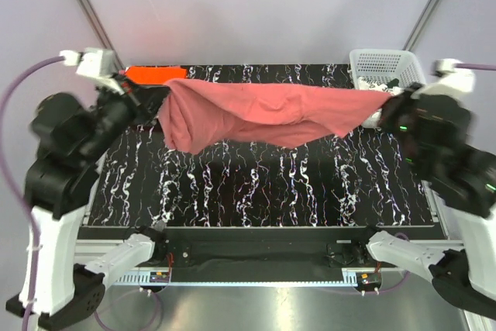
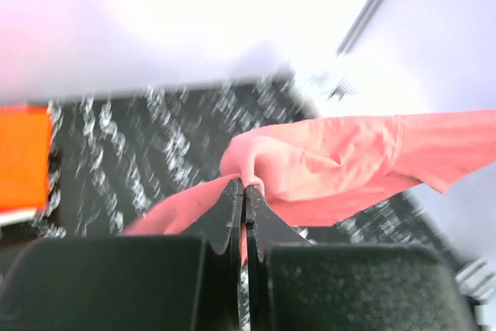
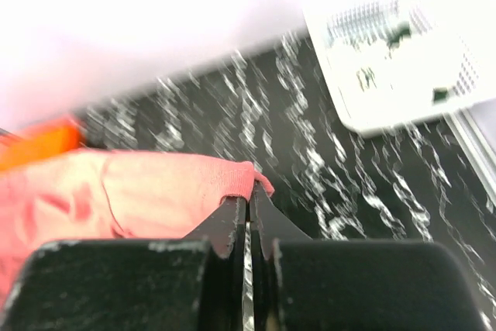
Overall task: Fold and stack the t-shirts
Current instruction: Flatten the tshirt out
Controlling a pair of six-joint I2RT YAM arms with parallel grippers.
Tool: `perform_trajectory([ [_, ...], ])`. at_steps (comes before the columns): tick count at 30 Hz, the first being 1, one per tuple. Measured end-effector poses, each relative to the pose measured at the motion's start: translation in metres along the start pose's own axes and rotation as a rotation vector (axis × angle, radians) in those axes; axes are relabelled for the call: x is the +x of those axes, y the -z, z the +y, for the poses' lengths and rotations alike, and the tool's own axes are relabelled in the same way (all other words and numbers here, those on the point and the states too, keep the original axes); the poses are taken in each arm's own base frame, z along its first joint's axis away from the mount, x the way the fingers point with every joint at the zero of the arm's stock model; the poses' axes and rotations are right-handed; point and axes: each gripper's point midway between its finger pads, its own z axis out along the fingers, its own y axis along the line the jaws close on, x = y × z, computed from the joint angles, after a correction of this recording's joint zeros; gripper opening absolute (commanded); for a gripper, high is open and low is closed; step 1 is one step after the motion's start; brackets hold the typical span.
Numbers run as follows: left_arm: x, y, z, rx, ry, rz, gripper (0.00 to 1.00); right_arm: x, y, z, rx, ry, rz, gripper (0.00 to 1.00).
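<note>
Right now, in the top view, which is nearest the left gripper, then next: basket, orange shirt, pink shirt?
1. Pink shirt, clamped in the left gripper.
2. Orange shirt, just behind it, far left.
3. Basket, far right corner.

Both arms are raised, elbows out to the sides. The left arm [image 1: 70,145] reaches inward to the left end of the shirt [image 1: 263,114], where the left gripper [image 1: 159,97] is pinched tight on the cloth. The right arm [image 1: 449,153] mirrors it at the shirt's right end, and the right gripper [image 1: 390,103] is clamped on an edge, jaws together.
</note>
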Motion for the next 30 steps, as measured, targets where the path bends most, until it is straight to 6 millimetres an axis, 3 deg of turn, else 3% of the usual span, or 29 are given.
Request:
perform_trajectory([
  [3,-0.017,0.026,-0.017,0.054,0.021,-0.067,0.00,-0.041,0.034,-0.011,-0.057,-0.082,-0.100,0.00],
  [7,-0.008,0.028,-0.025,0.100,0.052,-0.032,0.00,-0.069,0.063,-0.026,-0.096,-0.138,-0.184,0.00],
  [10,0.016,0.016,-0.020,0.103,0.070,0.045,0.05,-0.069,0.060,-0.024,-0.091,-0.108,-0.181,0.00],
  [13,0.053,-0.007,-0.008,0.080,0.096,0.156,0.07,-0.061,0.045,-0.014,-0.076,-0.060,-0.148,0.00],
  [16,0.100,-0.039,0.011,0.036,0.129,0.303,0.08,-0.036,0.020,0.002,-0.068,0.001,-0.073,0.00],
  [19,0.157,-0.076,0.033,-0.010,0.158,0.479,0.13,0.010,-0.007,0.014,-0.058,0.076,0.035,0.00],
  [20,0.178,-0.090,0.043,-0.031,0.165,0.543,0.22,0.028,-0.015,0.015,-0.054,0.102,0.075,0.00],
  [24,0.255,-0.133,0.080,-0.117,0.166,0.772,0.37,0.093,-0.045,0.018,-0.018,0.197,0.219,0.00],
  [27,0.290,-0.134,0.095,-0.189,0.104,0.871,0.50,0.121,-0.061,0.016,0.019,0.249,0.273,0.00],
  [28,0.293,-0.131,0.093,-0.196,0.072,0.877,0.51,0.127,-0.067,0.016,0.031,0.259,0.281,0.00],
  [30,0.295,-0.116,0.069,-0.162,-0.020,0.866,0.55,0.134,-0.077,0.019,0.042,0.263,0.290,0.00],
])
